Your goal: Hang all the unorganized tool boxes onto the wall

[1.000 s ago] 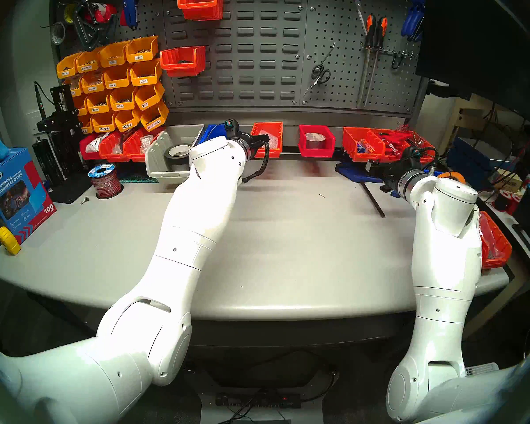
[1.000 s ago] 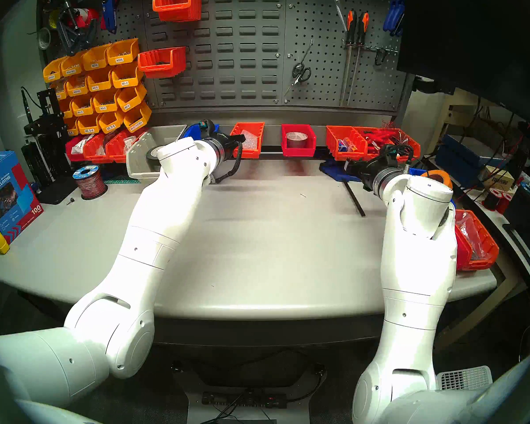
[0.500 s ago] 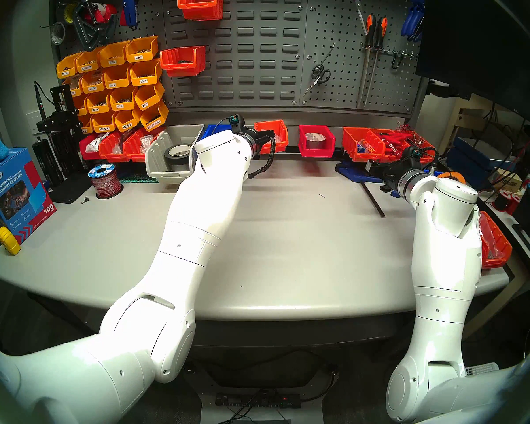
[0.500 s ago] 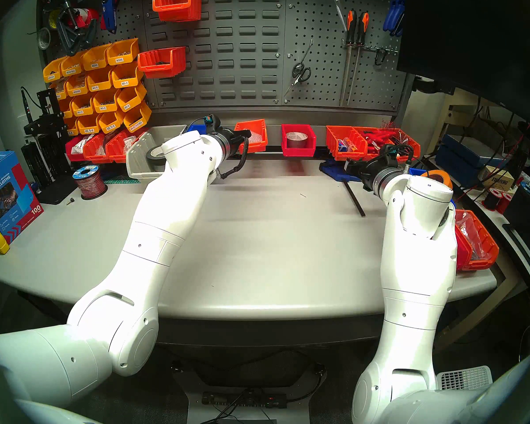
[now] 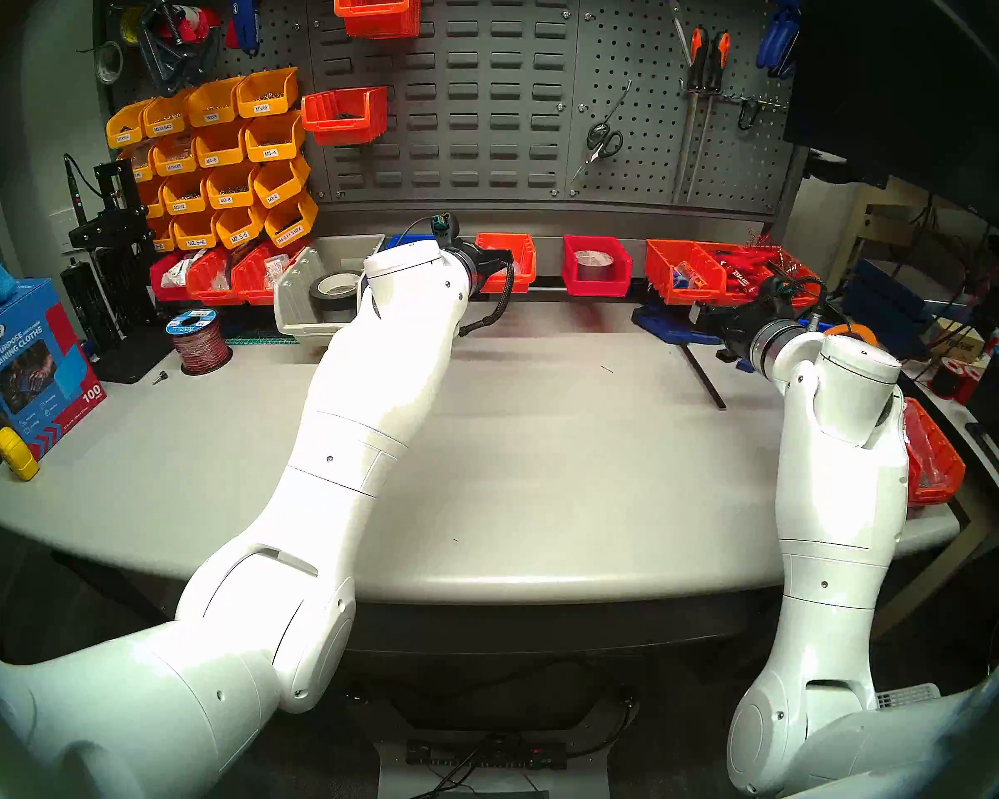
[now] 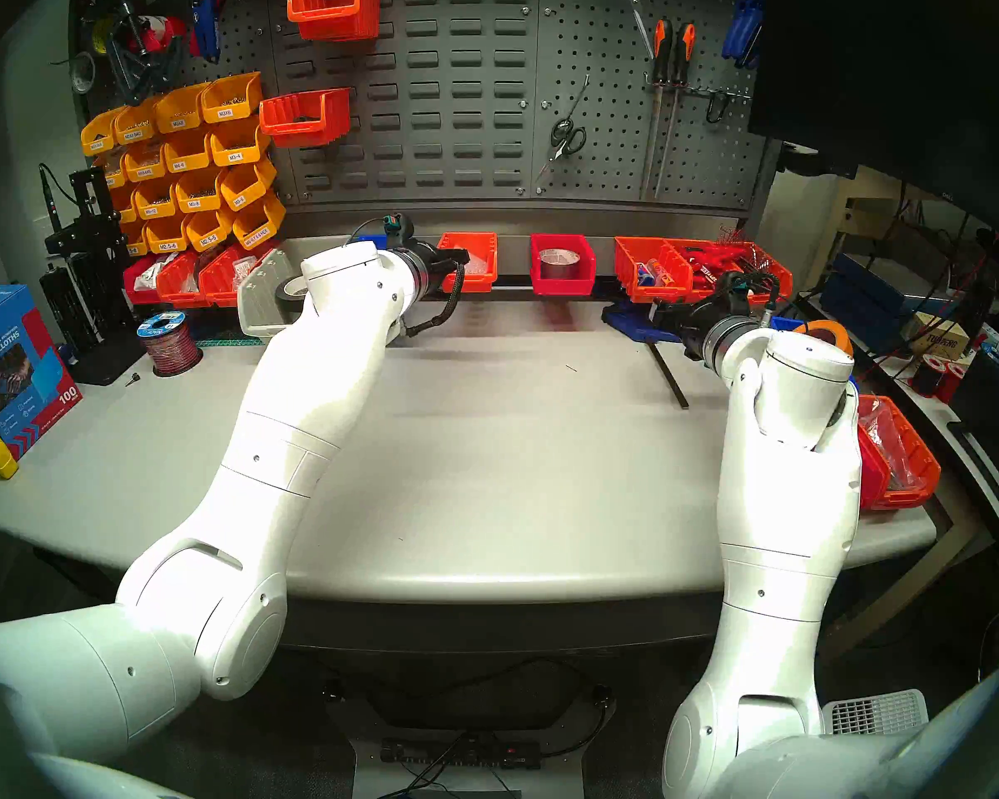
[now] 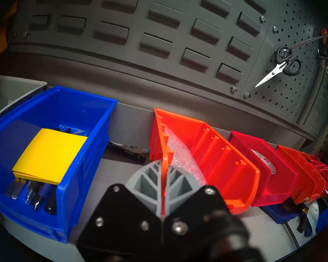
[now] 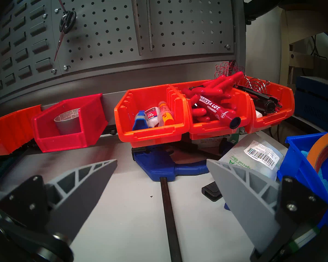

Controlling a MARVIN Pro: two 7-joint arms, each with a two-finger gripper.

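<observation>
The left hand [image 7: 161, 187] is clamped shut on the near left wall of the orange-red ribbed plastic bin holding clear bags [image 7: 206, 157], which sits at the far table [image 5: 543, 434] edge, at 12 o'clock from the robot, against the light grey rail [image 7: 133, 119]. Best to keep the bin level, lift its back lip above the rail and drop it squarely, since a one-wall pinch may let it twist. At 2 o'clock the right hand [image 8: 159, 182] gapes wide, empty
</observation>
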